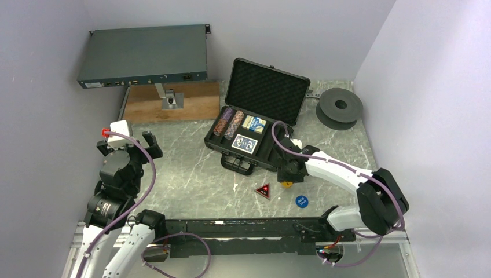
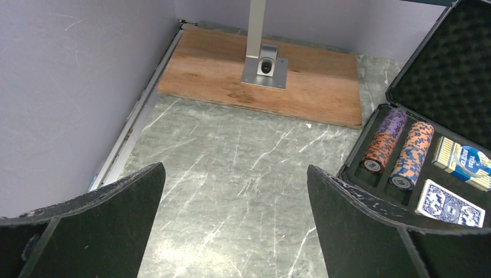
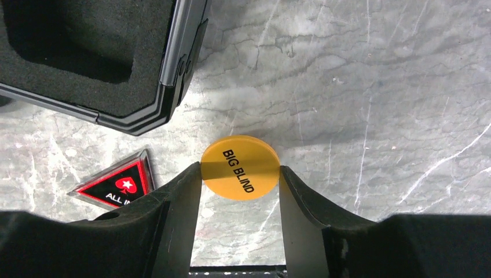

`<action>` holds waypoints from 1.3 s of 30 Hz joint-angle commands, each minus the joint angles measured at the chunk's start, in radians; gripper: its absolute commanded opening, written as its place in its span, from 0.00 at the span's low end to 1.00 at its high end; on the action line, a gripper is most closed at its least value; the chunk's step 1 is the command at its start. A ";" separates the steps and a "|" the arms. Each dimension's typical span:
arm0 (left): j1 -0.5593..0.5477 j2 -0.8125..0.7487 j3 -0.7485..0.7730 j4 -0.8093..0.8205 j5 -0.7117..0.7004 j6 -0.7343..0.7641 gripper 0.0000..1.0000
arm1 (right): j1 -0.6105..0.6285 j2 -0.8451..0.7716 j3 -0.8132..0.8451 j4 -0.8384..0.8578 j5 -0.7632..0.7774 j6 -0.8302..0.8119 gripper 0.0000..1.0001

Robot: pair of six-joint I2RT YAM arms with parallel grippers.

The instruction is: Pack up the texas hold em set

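The black briefcase (image 1: 237, 163) lies open at the table's middle, its foam lid (image 1: 266, 90) upright. In it are two patterned chip rolls (image 1: 230, 123) and two blue card decks (image 1: 245, 143); they also show in the left wrist view, rolls (image 2: 399, 147) and decks (image 2: 449, 205). My right gripper (image 3: 240, 172) is shut on the orange "BIG BLIND" button (image 3: 239, 167), one finger on each edge, just in front of the case's right corner (image 1: 288, 178). The red-triangle button (image 3: 118, 184) lies to its left. The blue button (image 1: 301, 201) lies nearer me. My left gripper (image 2: 234, 171) is open and empty over bare table.
A grey rack unit (image 1: 143, 55) stands on a post over a wooden board (image 1: 171, 101) at the back left. A dark round spool (image 1: 339, 106) lies at the back right. Walls close in on the left, back and right.
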 commanded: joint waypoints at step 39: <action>0.004 -0.009 0.006 0.034 -0.012 0.011 1.00 | -0.006 -0.175 0.223 0.051 0.063 -0.197 0.00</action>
